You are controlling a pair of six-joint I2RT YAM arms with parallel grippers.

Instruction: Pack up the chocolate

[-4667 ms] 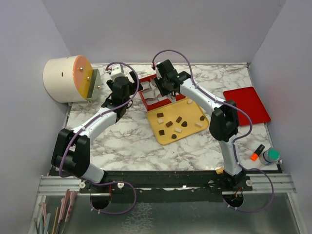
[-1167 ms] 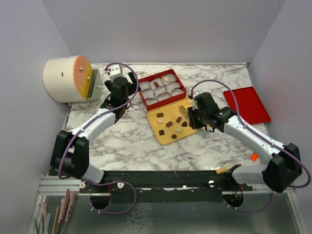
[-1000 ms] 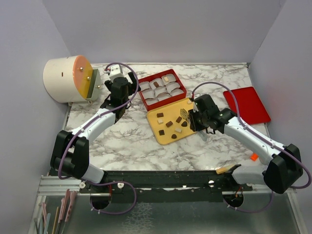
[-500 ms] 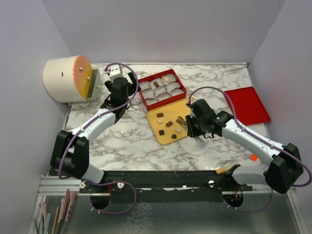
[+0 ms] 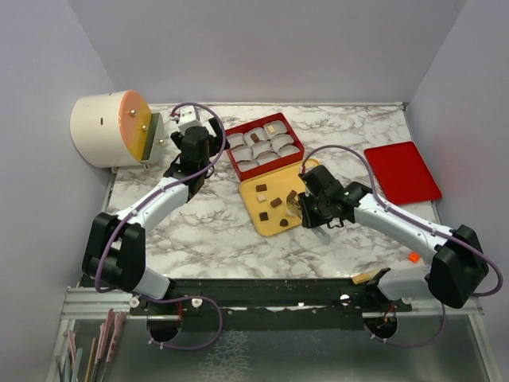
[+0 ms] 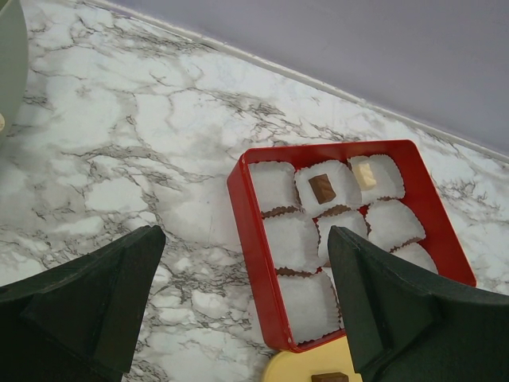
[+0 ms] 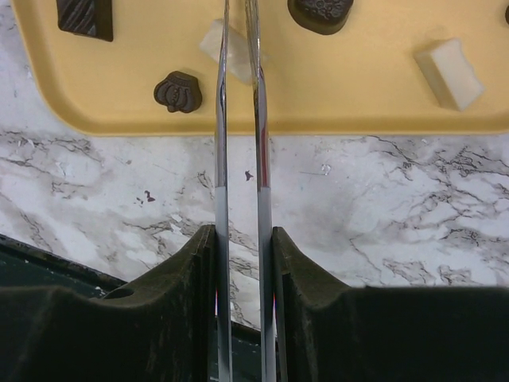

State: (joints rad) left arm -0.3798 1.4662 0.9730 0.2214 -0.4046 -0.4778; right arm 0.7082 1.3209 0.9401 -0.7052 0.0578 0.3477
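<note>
Several chocolates, dark brown [image 5: 276,202] and cream-white [image 5: 261,196], lie on the yellow tray [image 5: 266,216]. The red box [image 5: 235,161] of white paper cups holds one dark piece [image 5: 255,138] and one pale piece [image 5: 272,127]. My right gripper [image 5: 314,208] is shut on metal tweezers [image 7: 223,159]. In the right wrist view my right gripper [image 7: 242,239] points their blades at a cream piece [image 7: 208,40] on the tray [image 7: 358,87]; the tips are out of frame. My left gripper [image 6: 242,318] is open and empty above the box's near-left rim [image 6: 246,231].
A red lid [image 5: 402,171] lies at the right. A white drum with an orange face [image 5: 107,129] stands at the back left. An orange marker [image 5: 414,256] lies near the front right edge. Grey walls close in three sides.
My right arm has swung from the red box to the yellow tray, then shifted the tweezers left and toward the tray's front. The left arm has not moved.
</note>
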